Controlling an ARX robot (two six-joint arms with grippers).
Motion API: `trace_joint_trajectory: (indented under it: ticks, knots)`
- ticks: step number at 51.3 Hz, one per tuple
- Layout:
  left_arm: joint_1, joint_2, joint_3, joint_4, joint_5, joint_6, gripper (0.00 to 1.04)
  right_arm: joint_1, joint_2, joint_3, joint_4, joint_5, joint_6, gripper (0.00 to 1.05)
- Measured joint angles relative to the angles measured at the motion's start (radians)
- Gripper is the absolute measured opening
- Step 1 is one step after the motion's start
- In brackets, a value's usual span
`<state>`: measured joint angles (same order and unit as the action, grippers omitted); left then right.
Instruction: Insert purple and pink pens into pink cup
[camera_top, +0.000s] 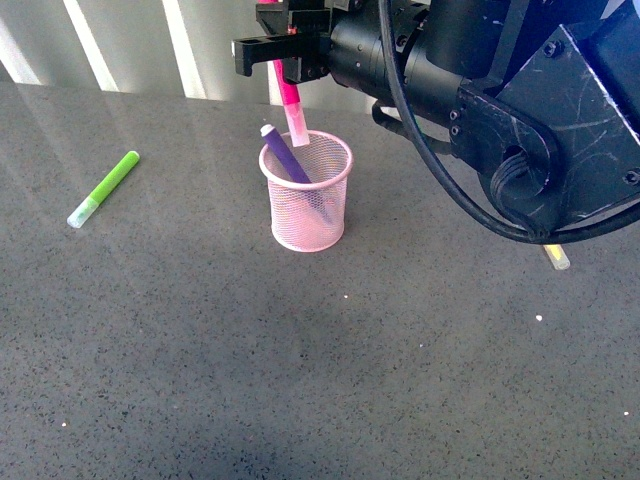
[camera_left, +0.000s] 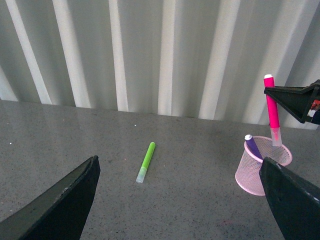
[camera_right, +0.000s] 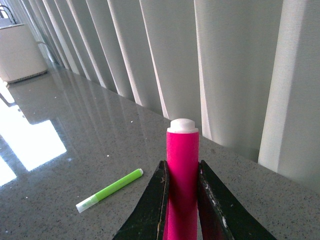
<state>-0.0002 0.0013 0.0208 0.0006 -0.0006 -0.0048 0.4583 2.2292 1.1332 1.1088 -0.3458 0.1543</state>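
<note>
Holding the pink pen over the cup, with the purple one already inside.

The purple pen (camera_top: 288, 160) leans in the pink cup (camera_top: 305, 228), its pale end poking above the rolled rim, so half the job looks done. The right jaws are clamped on the glossy magenta barrel of the pink pen (camera_top: 290, 105), which hangs nearly upright with its translucent cap down, about level with the rim. Whether it has entered, I cannot tell, and dropping it in remains. The left jaws stand wide apart, empty. The cup is pale-pink wire mesh, round and slightly tapered, on a grey, speckled, faintly reflective tabletop (camera_top: 200, 350). A lime-green marker (camera_top: 103, 188) lies well apart on the left.
</note>
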Motion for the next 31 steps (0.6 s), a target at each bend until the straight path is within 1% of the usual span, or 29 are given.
trace_joint_trajectory:
  ticks: [31]
  knots:
    - [0.000,0.000,0.000,0.000,0.000,0.000,0.98,-0.015,0.072,0.028,0.047,-0.005,0.034,0.11]
